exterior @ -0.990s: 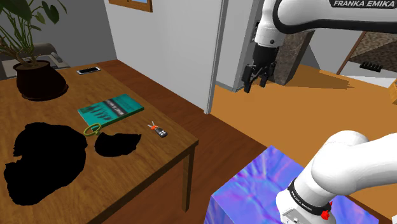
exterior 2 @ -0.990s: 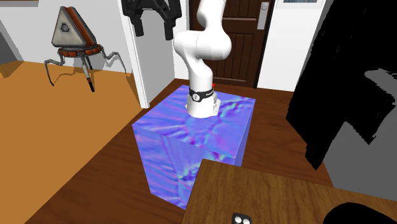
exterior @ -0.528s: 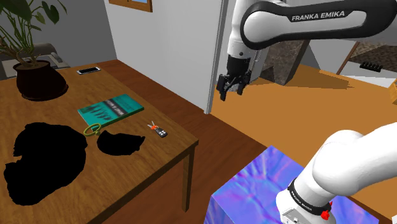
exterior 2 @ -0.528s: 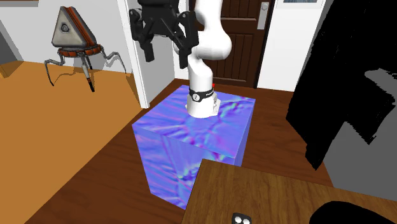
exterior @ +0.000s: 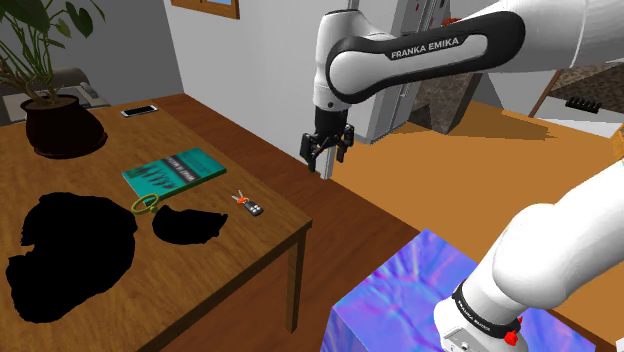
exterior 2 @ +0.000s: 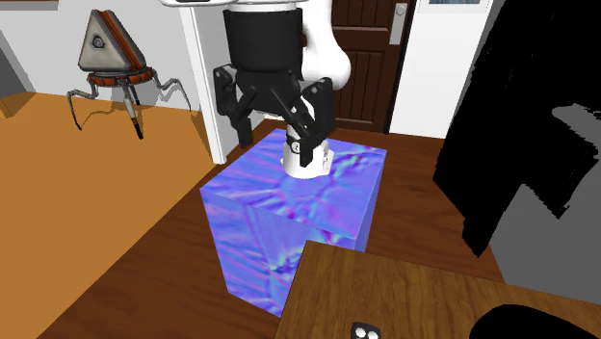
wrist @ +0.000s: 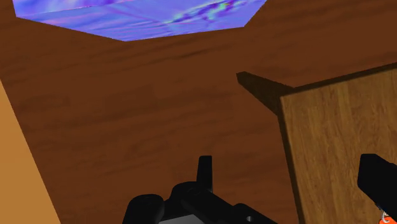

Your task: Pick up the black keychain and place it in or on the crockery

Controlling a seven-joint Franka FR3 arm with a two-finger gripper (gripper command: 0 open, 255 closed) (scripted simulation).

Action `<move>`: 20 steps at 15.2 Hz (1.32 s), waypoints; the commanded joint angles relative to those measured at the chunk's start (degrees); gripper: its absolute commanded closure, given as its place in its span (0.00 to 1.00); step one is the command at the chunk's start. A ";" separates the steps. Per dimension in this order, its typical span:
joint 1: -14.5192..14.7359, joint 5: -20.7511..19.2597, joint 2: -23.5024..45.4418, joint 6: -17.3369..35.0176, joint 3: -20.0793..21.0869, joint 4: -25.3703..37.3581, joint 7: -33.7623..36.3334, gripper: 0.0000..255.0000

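Claw (exterior: 327, 160) is seen open and empty off the wood-grain tabletop's (exterior: 170, 125) edge, where the small keychain (exterior: 252, 206) lies beside a shapeless black patch (exterior: 185, 228).

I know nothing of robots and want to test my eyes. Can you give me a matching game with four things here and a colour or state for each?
Things:
1. book
2. keychain
3. stand
4. fingers

Colour or state:
a. purple and blue
b. open, standing apart
c. teal
d. black with a bit of red

Pairs: 1-c, 2-d, 3-a, 4-b
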 commanded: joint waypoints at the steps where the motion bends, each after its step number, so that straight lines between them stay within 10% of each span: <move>1: 0.38 -0.55 4.39 1.76 1.33 2.59 2.07 0.00; 20: 8.50 -11.01 40.80 6.63 5.06 32.11 17.47 0.00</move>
